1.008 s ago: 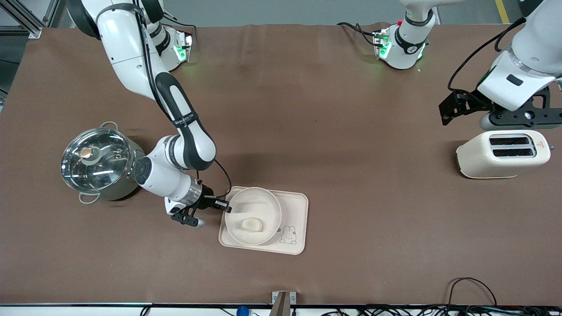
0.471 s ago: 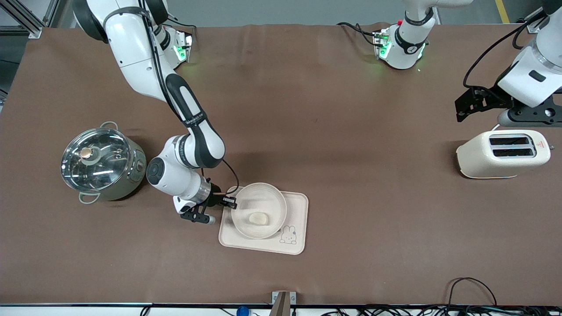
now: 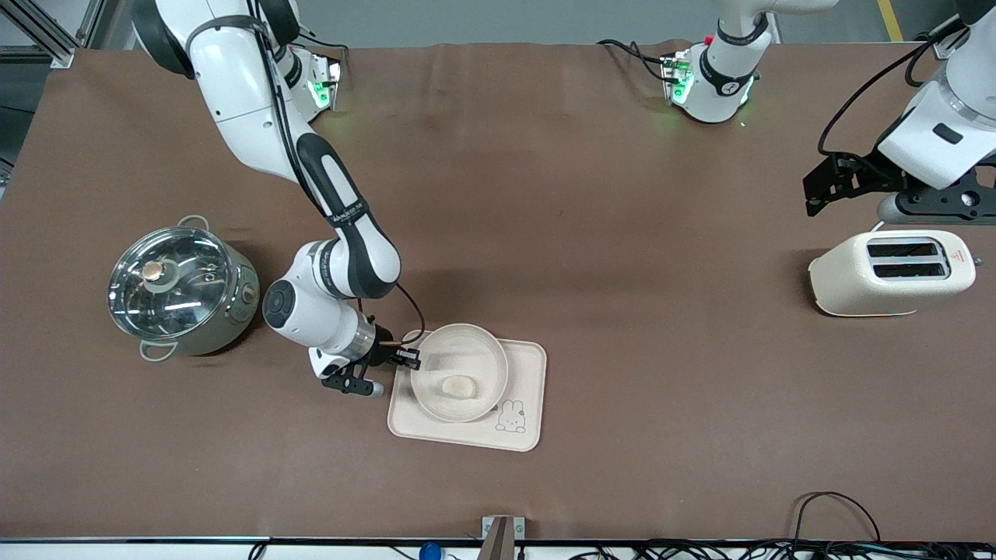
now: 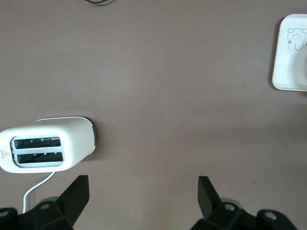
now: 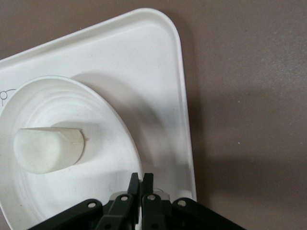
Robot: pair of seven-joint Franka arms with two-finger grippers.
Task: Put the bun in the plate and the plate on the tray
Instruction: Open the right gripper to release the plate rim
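The round cream plate (image 3: 476, 354) sits over the tray (image 3: 531, 365), and its rim reaches just past the tray's edge farther from the camera. The bun (image 3: 458, 385) lies inside the plate. My right gripper (image 3: 408, 359) is shut on the plate's rim at the side toward the right arm's end. In the right wrist view the gripper (image 5: 141, 178) pinches that rim, with the bun (image 5: 48, 149) lying in the plate (image 5: 62, 105). The plate casts a shadow on the tray (image 5: 153, 72). I cannot tell whether the plate lies flat. My left gripper (image 3: 817, 190) hangs open and waits above the toaster.
A cream toaster (image 3: 891, 272) stands at the left arm's end of the table; the left wrist view shows the toaster (image 4: 48, 148) and a corner of the tray (image 4: 290, 52). A steel pot with a glass lid (image 3: 183, 288) stands at the right arm's end.
The right gripper has carried the plate and bun a little toward the tray's middle and lower. The left arm has drawn back toward its end of the table. Little moved in the last half second.
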